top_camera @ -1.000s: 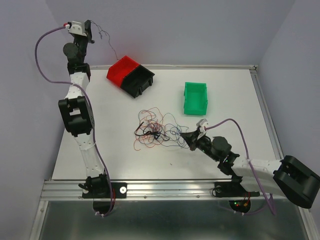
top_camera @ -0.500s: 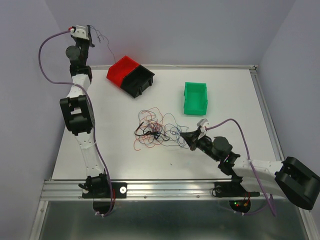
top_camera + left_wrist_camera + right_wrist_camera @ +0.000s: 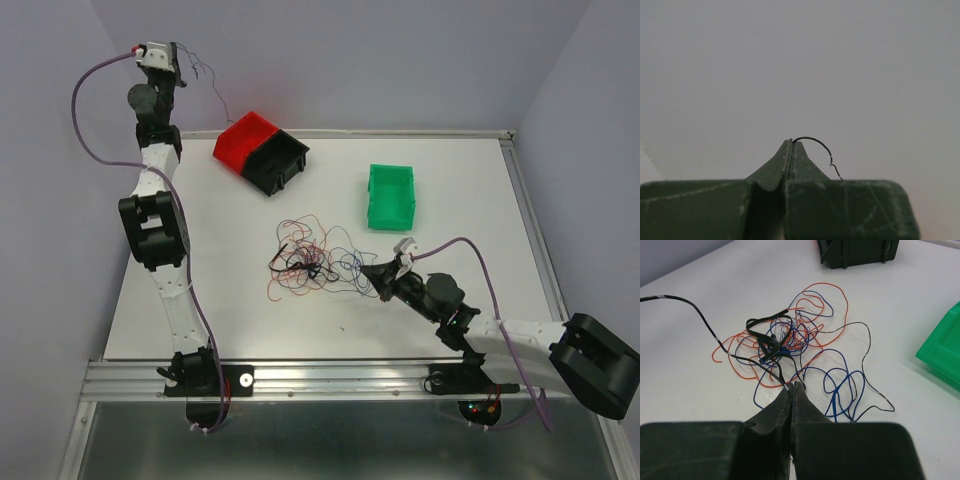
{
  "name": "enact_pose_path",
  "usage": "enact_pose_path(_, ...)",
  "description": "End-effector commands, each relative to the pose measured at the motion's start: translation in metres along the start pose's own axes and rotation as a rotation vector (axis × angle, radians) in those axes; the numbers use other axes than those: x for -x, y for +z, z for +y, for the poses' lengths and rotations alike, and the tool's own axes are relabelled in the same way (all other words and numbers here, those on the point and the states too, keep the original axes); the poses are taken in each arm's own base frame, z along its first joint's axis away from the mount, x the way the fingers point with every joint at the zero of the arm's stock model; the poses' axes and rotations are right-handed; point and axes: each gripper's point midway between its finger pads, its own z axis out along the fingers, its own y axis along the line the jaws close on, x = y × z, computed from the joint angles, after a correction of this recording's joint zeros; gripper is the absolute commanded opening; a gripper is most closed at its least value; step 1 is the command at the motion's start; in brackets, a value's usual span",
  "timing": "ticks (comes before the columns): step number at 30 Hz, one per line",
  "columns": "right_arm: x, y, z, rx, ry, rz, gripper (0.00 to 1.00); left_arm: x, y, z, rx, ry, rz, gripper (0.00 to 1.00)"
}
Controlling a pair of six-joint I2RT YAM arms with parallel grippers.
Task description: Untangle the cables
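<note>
The cables (image 3: 310, 262) lie as a tangle of thin red, orange, blue and black wires mid-table, also seen in the right wrist view (image 3: 785, 340). My left gripper (image 3: 178, 62) is raised high at the far left, above the table. It is shut on one thin black cable (image 3: 216, 92) that hangs down toward the red bin. In the left wrist view the closed tips (image 3: 791, 142) pinch that cable (image 3: 816, 142). My right gripper (image 3: 372, 272) sits low at the tangle's right edge. Its tips (image 3: 793, 385) are shut on a black cable (image 3: 705, 320) leading out of the tangle.
A red and black bin (image 3: 260, 150) stands at the back left of the table; its black part shows in the right wrist view (image 3: 855, 250). A green bin (image 3: 390, 195) stands at the back right, its corner also in the right wrist view (image 3: 945, 350).
My left gripper swayed slightly right and back left, still holding the black cable up high. The right gripper and the tangle have barely moved.
</note>
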Motion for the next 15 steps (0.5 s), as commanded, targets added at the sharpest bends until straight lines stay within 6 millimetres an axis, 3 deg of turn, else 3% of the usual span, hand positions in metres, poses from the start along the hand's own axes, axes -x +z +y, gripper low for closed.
enact_pose_path(1,0.024,0.005,0.004,0.018,-0.008,-0.078,0.01,0.108,0.011,0.018,0.022,0.044,-0.191,0.00)
enact_pose_path(8,0.022,0.007,0.003,0.016,-0.011,-0.068,0.00,0.134,0.004,0.008,-0.043,0.015,-0.222,0.00)
enact_pose_path(12,0.021,0.009,0.005,0.020,-0.008,-0.061,0.01,0.137,0.008,0.018,0.002,0.035,-0.232,0.00)
enact_pose_path(15,0.021,0.010,0.005,0.020,-0.008,-0.061,0.00,0.127,0.010,0.020,0.003,0.041,-0.224,0.00)
